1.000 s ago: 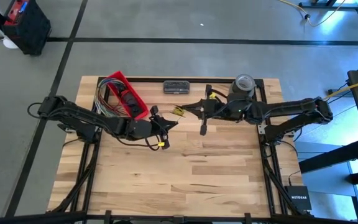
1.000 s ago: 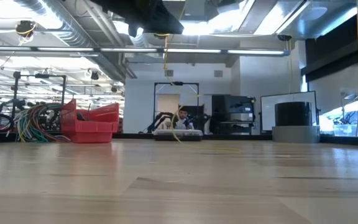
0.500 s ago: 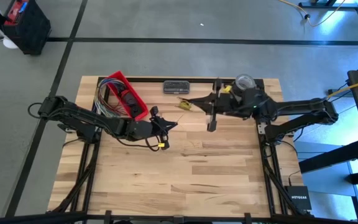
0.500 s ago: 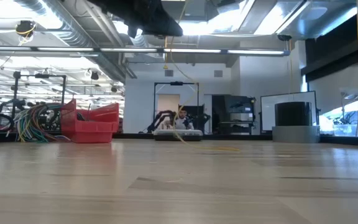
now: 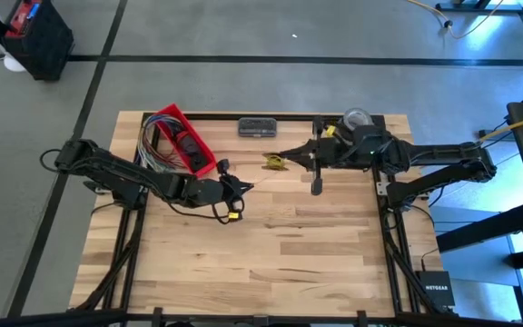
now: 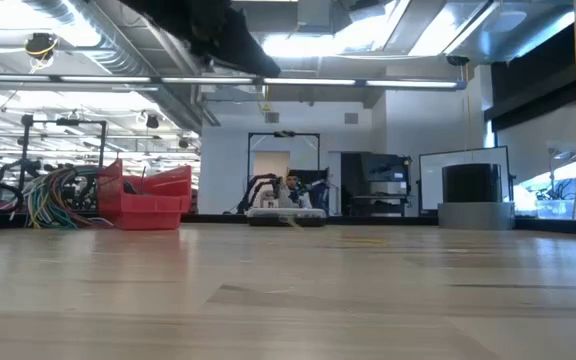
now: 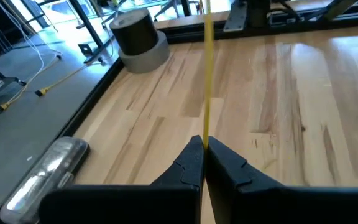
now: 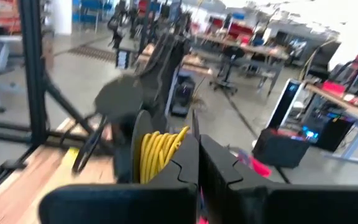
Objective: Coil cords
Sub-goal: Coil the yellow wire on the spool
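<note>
The cord is a thin yellow string. One stretch point(image 7: 205, 74) runs straight from my left gripper point(image 7: 202, 144) toward my right gripper. A small spool of it sits at my right gripper point(image 8: 195, 152). In the high view the spool point(image 5: 273, 162) hangs over the table's far middle. My left gripper point(image 5: 243, 186) is just to its near left. Both grippers are shut on the cord and held above the wood. My left gripper pinches a single strand of the cord point(image 7: 204, 135) between its two fingertips. The cord runs straight and taut away from the tips, clear of the table. My right gripper is shut, with a spool of wound cord point(image 8: 161, 144) against one finger point(image 8: 182, 163). The fingers hide the exact place of contact. The spool is lifted clear of the table.
A red bin point(image 5: 187, 138) with multicoloured wires point(image 5: 157, 145) stands at the far left. A dark flat box point(image 5: 257, 126) lies at the far edge. A grey cylinder with a dark top point(image 5: 357, 122) stands at the far right. Bare wood point(image 5: 280, 245) lies toward the near edge.
My right gripper has moved toward the table's right edge with the spool. The slack cord that hung down to the table in the low view has been drawn up and no longer hangs there.
</note>
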Action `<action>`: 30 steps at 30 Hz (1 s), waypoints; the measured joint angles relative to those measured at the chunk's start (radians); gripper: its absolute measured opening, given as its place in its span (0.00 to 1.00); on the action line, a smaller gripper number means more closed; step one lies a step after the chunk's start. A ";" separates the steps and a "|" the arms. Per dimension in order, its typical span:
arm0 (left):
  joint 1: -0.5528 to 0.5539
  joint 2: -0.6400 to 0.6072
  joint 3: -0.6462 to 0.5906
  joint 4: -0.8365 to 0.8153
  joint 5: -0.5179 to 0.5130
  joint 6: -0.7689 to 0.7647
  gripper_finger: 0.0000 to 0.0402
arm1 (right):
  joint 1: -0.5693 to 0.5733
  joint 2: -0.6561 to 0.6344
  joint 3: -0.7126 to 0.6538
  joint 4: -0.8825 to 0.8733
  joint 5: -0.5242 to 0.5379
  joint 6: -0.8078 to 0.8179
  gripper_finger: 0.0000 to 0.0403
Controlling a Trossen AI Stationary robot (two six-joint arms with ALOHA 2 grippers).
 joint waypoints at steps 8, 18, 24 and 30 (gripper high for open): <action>-0.018 -0.131 0.001 -0.125 -0.002 -0.040 0.00 | 0.000 0.082 -0.002 -0.144 -0.027 -0.001 0.01; -0.032 -0.248 0.004 -0.191 -0.004 -0.077 0.01 | 0.000 0.246 -0.004 -0.171 -0.027 -0.004 0.01; -0.017 -0.251 0.006 -0.321 -0.013 -0.155 0.00 | 0.000 0.244 -0.005 -0.119 -0.018 0.000 0.01; 0.004 -0.229 0.006 -0.401 -0.147 -0.225 0.00 | 0.000 0.214 -0.004 -0.068 -0.097 0.020 0.01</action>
